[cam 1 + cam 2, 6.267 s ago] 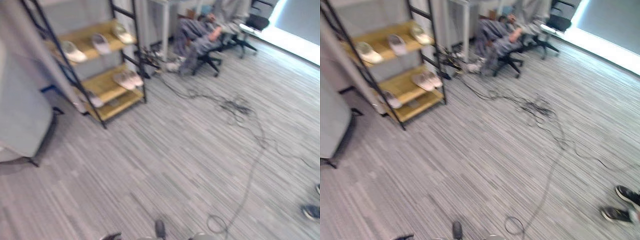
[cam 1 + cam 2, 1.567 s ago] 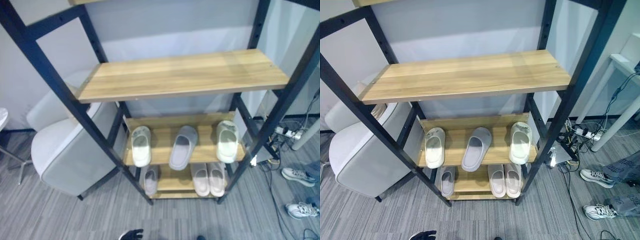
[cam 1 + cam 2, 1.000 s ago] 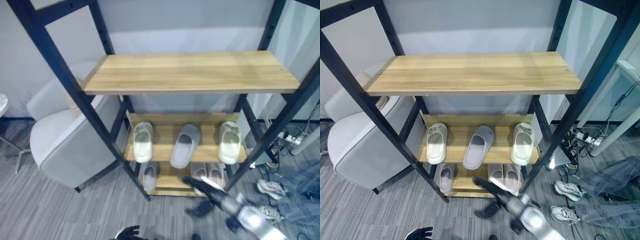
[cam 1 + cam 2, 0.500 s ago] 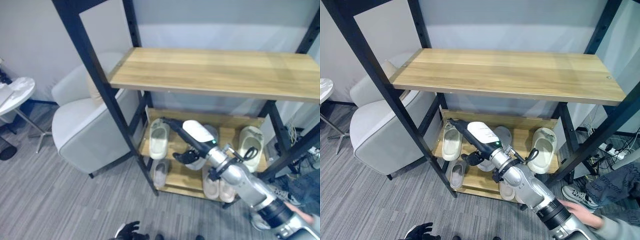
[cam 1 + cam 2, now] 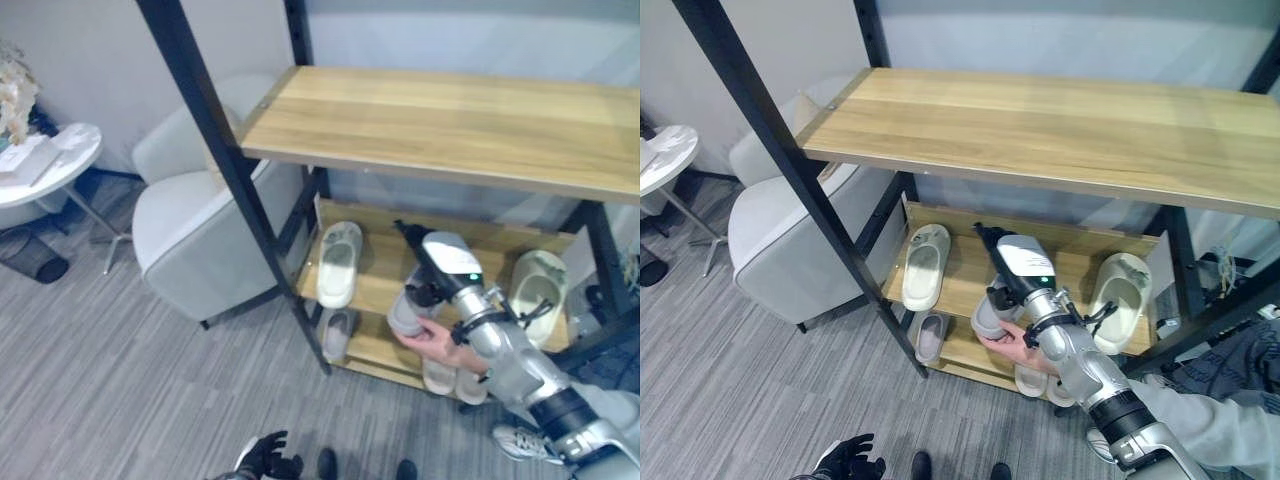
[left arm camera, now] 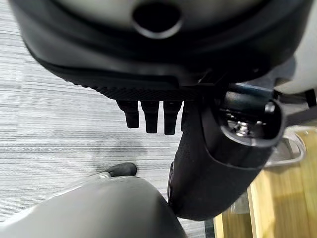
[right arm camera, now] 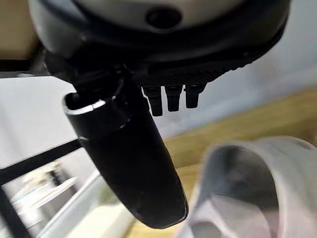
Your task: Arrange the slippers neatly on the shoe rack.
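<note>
On the shoe rack [image 5: 215,170] the right hand [image 5: 1002,291] hangs with straight fingers by the grey slipper [image 5: 990,315], which looks light and squashy, best grabbed at its side.

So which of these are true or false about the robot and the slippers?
1. A grey armchair stands beside the shoe rack. True.
2. The right hand is at the grey slipper on the middle shelf. True.
3. The cream slippers lie on the floor. False: the cream slippers lie on the middle shelf.
4. The left hand is up on the top shelf. False: the left hand hangs low, near the floor.
5. A person's hand reaches in just below the grey slipper. True.
</note>
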Tool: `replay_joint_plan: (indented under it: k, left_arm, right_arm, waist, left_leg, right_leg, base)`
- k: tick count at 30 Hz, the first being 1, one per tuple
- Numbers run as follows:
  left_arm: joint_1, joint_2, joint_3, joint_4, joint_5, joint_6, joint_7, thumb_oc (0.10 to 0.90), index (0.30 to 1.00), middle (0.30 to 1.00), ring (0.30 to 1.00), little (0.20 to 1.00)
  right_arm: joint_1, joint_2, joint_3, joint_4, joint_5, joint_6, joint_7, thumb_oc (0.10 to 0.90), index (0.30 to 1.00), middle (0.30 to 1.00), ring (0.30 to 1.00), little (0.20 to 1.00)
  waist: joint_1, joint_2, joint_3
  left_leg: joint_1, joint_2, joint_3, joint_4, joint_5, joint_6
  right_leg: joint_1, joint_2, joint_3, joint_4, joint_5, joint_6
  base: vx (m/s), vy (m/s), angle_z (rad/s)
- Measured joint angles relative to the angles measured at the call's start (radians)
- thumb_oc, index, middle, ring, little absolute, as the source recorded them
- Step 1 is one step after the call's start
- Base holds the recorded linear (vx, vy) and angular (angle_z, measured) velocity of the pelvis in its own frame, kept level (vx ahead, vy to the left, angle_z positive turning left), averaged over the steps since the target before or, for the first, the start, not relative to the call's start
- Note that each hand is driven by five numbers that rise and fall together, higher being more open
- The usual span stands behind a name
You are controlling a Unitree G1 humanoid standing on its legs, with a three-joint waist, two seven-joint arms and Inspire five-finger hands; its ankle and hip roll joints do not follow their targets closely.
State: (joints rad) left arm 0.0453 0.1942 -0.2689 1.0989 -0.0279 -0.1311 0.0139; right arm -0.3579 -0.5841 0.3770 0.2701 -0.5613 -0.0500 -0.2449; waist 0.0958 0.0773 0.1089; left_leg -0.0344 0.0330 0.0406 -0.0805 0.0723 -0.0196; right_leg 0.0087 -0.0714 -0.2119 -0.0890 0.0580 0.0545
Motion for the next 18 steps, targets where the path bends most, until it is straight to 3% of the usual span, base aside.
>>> replay_joint_plan:
  k: [7,18]
  left_arm:
    - [-0.022,-0.012,-0.003,0.012,0.003,-0.001,0.024,0.8,0.9,0.9,0.9,0.9]
    - [-0.031,-0.013,-0.003,0.01,0.004,-0.008,0.049,0.8,0.9,0.9,0.9,0.9]
  right_arm:
    - [-0.006,0.032,-0.054,0.069,0.072,0.018,-0.092,0.8,0.9,0.9,0.9,0.9]
    - [-0.007,0.044,-0.109,0.15,0.187,0.025,-0.141,0.8,0.9,0.9,0.9,0.9]
  waist:
    - [0.013,0.016,0.013]
    - [0.021,0.015,0.033]
  left_leg:
    - [-0.018,-0.001,-0.038,-0.001,0.008,-0.009]
    - [-0.023,-0.006,-0.074,0.0,0.013,-0.01]
  right_leg:
    - [0.0,0.001,-0.043,-0.005,-0.006,0.002]
    - [0.012,-0.002,-0.074,-0.005,-0.015,0.004]
  base:
    - [0.03,-0.022,0.15]
    - [0.03,-0.016,0.11]
